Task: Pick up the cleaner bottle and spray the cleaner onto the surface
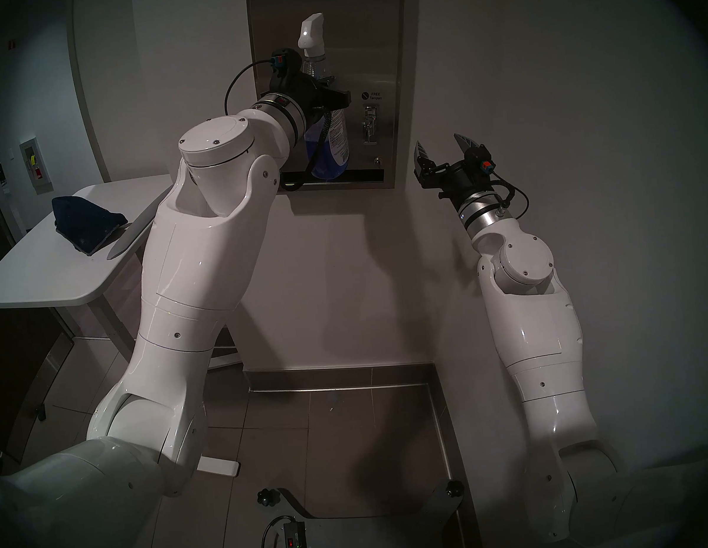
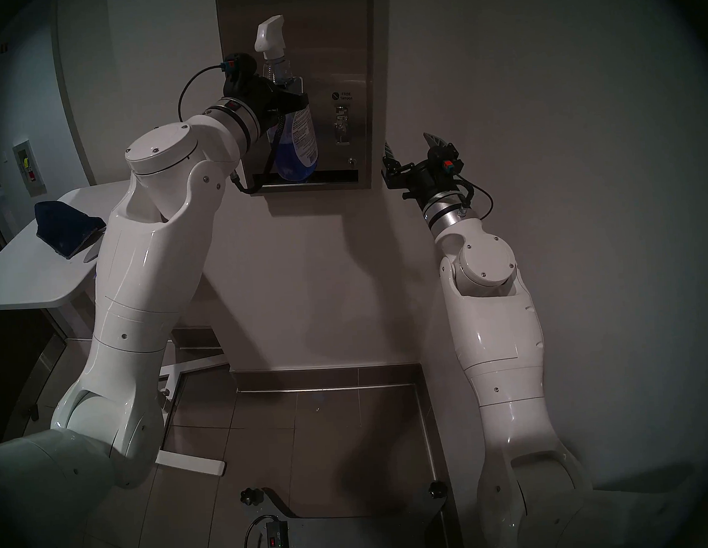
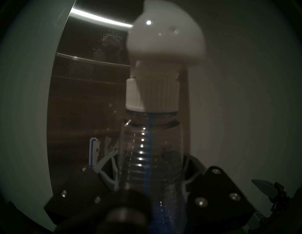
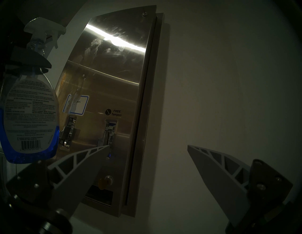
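Note:
The cleaner bottle (image 1: 329, 142) (image 2: 296, 147) hangs upright in front of the steel dispenser panel, the surface (image 1: 377, 41) (image 4: 114, 73). It is clear with a white trigger nozzle, and the blue cleaner (image 4: 9, 147) fills its lower part. My left gripper (image 1: 328, 93) (image 3: 150, 171) is shut on the bottle's ribbed neck (image 3: 147, 147). The nozzle faces the panel. Foamy droplets and streaks (image 3: 112, 40) (image 4: 96, 44) lie on the steel's upper left, running down over the blue-bordered sticker (image 4: 76, 104). My right gripper (image 1: 444, 150) (image 4: 147, 146) stands open and empty, right of the panel's lower end.
Two levers (image 4: 67, 135) (image 4: 107, 137) and a dark slot (image 1: 339, 178) sit low on the panel. A white table (image 1: 37, 276) at the left carries a dark blue cloth (image 1: 88, 228). Plain white wall surrounds the panel, with tiled floor (image 1: 332, 432) below.

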You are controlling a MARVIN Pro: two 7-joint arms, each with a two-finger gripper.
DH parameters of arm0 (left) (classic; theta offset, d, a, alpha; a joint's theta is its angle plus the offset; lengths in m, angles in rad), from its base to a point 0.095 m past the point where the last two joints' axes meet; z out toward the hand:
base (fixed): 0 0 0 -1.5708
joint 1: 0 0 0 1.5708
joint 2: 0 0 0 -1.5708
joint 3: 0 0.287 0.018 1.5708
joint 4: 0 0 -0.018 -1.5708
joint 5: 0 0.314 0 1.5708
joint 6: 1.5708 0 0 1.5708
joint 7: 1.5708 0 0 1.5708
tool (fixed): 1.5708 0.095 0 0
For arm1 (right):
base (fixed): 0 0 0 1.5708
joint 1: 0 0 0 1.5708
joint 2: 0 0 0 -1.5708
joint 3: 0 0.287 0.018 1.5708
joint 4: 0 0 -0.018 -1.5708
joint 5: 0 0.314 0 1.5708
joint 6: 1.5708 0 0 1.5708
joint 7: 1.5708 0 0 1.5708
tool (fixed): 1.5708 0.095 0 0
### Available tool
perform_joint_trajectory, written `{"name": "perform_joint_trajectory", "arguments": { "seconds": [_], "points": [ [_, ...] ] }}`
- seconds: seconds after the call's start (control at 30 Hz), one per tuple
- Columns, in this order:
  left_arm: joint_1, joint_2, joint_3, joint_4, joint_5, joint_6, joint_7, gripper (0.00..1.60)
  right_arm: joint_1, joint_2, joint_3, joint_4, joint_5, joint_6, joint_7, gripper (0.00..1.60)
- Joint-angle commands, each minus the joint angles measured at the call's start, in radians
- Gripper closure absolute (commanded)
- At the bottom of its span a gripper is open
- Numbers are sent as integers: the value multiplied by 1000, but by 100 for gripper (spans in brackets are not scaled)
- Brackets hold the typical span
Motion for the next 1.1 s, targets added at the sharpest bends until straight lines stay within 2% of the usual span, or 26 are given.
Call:
{"name": "perform_joint_trajectory", "arguments": {
  "seconds": [0.0,0.03,0.07,0.23,0.3,0.33,0.37,0.6,1.0,1.03,1.07],
  "points": [
    [-174,-29,-3,40,24,0,-17,160,139,29,-21,-7,-10,6,52,0],
    [-174,-29,-3,40,24,0,-17,160,139,29,-21,-7,-10,6,52,0],
    [-172,-32,-5,41,28,2,-21,160,183,34,-35,-3,-15,14,72,0],
    [-172,-32,-5,41,28,2,-21,160,183,34,-35,-3,-15,14,72,0],
    [-153,-37,-11,33,33,0,-24,160,164,33,-36,-37,-16,17,78,0],
    [-176,-33,-4,49,31,6,-25,160,200,38,-42,-19,-19,21,89,0],
    [-168,-36,-7,46,34,5,-26,160,186,40,-42,-38,-21,23,94,0],
    [-185,-40,-6,64,42,13,-36,160,225,48,-49,-62,-29,57,139,0],
    [-202,-45,-7,85,53,24,-52,160,316,39,-58,-71,-37,127,206,0],
    [-203,-46,-7,86,54,25,-53,160,360,39,-65,-48,-37,139,215,0],
    [-203,-46,-7,86,55,26,-54,160,328,34,-59,-74,-37,138,214,0]
  ]
}}
